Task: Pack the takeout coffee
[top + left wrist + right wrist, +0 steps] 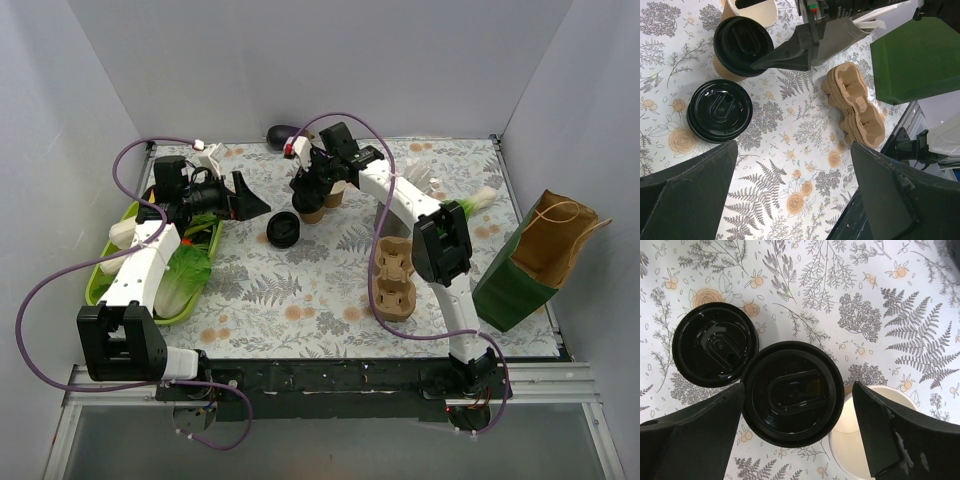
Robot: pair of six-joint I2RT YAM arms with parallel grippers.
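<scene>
The takeout coffee [792, 392], a tan cup with a black lid, stands on the floral cloth; it also shows in the left wrist view [742, 45] and the top view [312, 211]. My right gripper [799, 389] is open and hovers directly over it, one finger on each side of the lid, not touching; in the top view the right gripper [312, 188] covers most of the cup. My left gripper [794, 150] is open and empty, above the cloth to the left of the cups [250, 202]. The green bag [530, 262] stands open at the right edge.
A lidless tan cup [875, 440] stands touching the coffee. A stack of loose black lids [283, 230] lies to the coffee's front left. A pulp cup carrier [393, 277] sits centre right. A green tray [190, 305] with vegetables is at the left.
</scene>
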